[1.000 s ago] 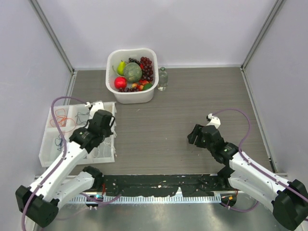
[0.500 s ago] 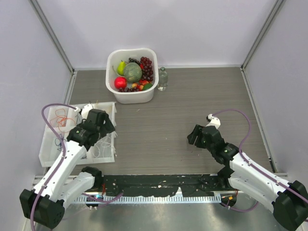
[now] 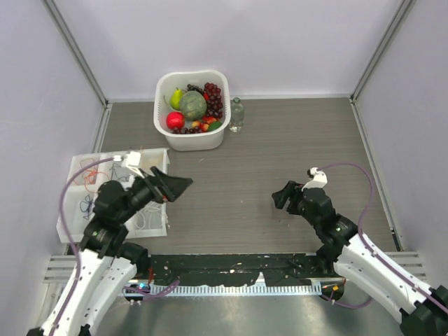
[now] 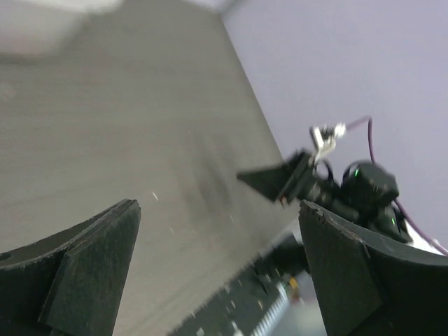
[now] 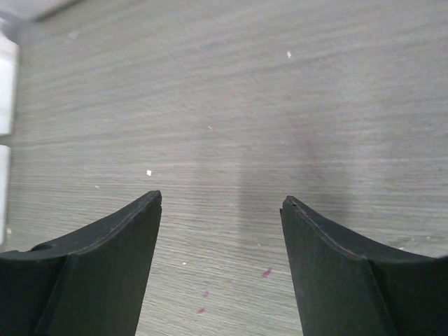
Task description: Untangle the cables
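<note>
The surface [image 3: 280,140] is grey-brown with a fine wood grain, flecked with a few white and reddish specks. At its far edge a white basket [image 3: 196,142] holds a green pear [image 3: 176,97], a dark green melon [image 3: 193,105], a red apple [image 3: 175,120] and dark purple grapes [image 3: 213,94]. In the white tray [image 3: 68,222] at the left edge, the cables [image 3: 89,175] show orange, bluish and white. The left arm [image 3: 91,290] and right arm [image 3: 374,266] are white with black joints and mauve hoses [image 3: 346,164]. The left end effector [image 3: 183,186] and right end effector [image 3: 280,196] are black. The walls [image 3: 280,42] are pale lilac.
</note>
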`<state>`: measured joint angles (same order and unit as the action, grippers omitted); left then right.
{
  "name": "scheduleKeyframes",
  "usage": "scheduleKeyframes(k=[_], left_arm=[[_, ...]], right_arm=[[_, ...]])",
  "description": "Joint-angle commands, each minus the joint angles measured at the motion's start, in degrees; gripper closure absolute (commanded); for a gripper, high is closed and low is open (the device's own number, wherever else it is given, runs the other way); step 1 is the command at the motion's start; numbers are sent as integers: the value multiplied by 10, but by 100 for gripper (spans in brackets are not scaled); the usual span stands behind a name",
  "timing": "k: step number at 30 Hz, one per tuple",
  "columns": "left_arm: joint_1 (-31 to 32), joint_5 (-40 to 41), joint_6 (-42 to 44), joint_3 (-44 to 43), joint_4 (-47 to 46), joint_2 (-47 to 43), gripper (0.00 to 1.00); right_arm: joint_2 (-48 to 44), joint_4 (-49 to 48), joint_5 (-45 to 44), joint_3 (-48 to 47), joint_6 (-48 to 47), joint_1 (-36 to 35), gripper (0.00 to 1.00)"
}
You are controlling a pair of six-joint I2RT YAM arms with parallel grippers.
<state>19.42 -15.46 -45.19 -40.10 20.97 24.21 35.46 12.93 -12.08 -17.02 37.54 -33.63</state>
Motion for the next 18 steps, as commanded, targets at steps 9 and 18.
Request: scheduleKeyframes(k=[9, 18], left_arm=[[174, -156, 56, -3, -139, 60, 0], [174, -52, 189, -137, -88, 11, 0]], right_arm=[[-275, 145, -79, -173, -32, 0, 13], [-290, 203, -148, -432, -114, 0, 13]])
